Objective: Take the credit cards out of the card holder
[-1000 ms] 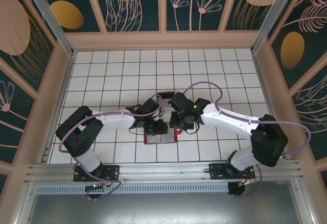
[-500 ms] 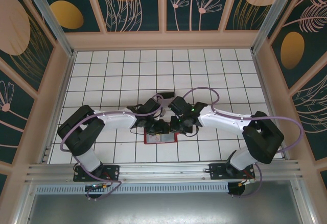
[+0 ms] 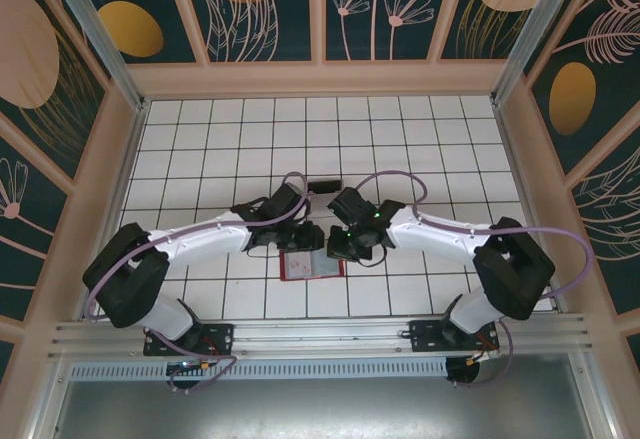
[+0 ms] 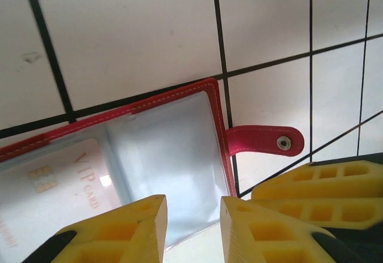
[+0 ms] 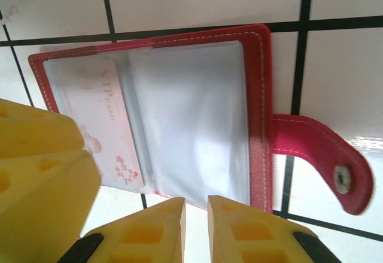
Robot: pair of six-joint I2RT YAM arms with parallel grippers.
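Red card holder (image 3: 313, 265) lies open on the tiled surface (image 3: 400, 139), near centre, snap tab out. Pale VIP card (image 5: 108, 131) sits in a sleeve. Left fingers (image 4: 131, 230) widen and right fingers (image 5: 251, 230) narrow, gripping nothing, over its edge.

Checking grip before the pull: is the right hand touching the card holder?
Cannot tell. In the right wrist view the right hand overlaps the card holder's near edge, but contact or hover is not plain.
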